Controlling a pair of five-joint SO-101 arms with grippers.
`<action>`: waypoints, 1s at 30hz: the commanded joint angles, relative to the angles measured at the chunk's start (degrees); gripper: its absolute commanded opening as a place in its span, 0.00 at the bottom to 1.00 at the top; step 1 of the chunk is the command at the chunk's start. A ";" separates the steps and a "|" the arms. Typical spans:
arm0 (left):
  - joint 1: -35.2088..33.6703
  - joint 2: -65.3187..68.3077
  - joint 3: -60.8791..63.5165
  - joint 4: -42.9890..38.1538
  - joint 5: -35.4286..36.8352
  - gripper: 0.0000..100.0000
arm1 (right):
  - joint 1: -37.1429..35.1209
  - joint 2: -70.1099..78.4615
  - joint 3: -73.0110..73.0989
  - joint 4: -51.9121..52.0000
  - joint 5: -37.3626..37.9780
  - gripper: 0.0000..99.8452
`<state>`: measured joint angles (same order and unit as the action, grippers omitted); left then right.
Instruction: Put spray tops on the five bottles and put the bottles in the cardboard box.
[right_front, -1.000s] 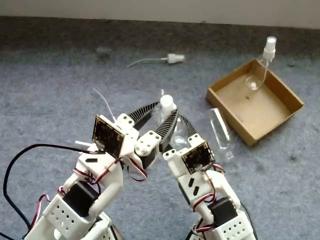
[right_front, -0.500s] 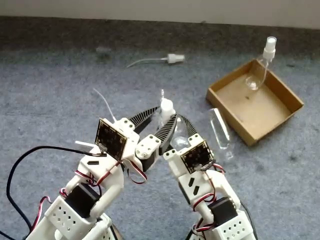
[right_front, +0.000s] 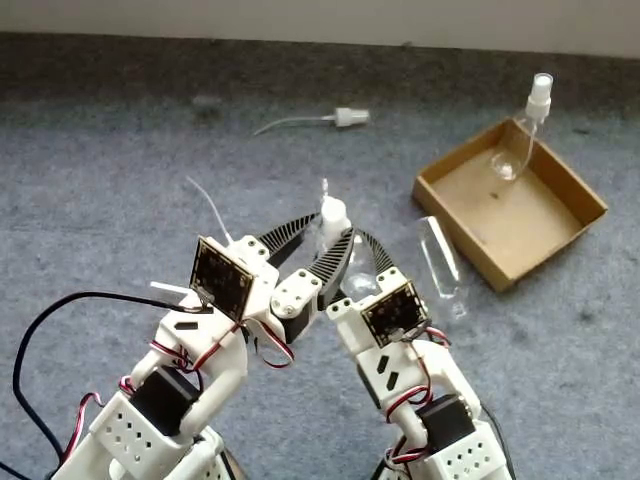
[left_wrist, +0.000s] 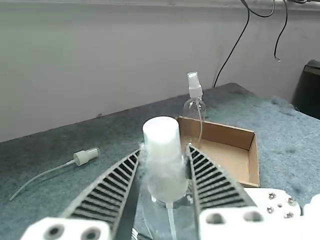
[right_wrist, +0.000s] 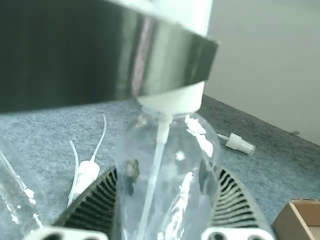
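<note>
Squarely between jaws of left gripper (left_wrist: 164, 151) — spray top (left_wrist: 161, 135), clamped; right gripper (right_wrist: 167, 176) clasps bottle (right_wrist: 186, 142) beneath.

Saw little of the held bottle (right_front: 360, 283) from above, masked by the arms' fingers (right_front: 335, 256); lost the spray top (right_wrist: 172, 97) past the right wrist view's edge, behind a blurred dark band (right_wrist: 100, 60).

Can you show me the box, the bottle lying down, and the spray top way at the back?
cardboard box (right_front: 490, 215): high view, bare part of the floor inside.
lying bottle (right_front: 440, 262): high view, middle of its clear body.
loose spray top (right_front: 350, 117): high view, its white head.
</note>
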<state>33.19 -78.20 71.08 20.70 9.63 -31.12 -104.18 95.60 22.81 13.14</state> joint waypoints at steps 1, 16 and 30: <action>-1.27 0.31 -0.22 0.26 -0.62 0.06 | 0.48 -1.10 8.66 -0.13 0.53 0.10; -1.27 0.13 -1.19 0.26 -0.62 0.13 | 0.48 -1.01 8.66 1.54 0.53 0.10; -1.36 0.13 -9.19 0.26 -0.62 0.13 | 0.48 -1.01 8.66 2.33 0.53 0.10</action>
<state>32.22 -77.41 66.42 20.70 9.36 -31.21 -104.18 95.60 25.01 13.14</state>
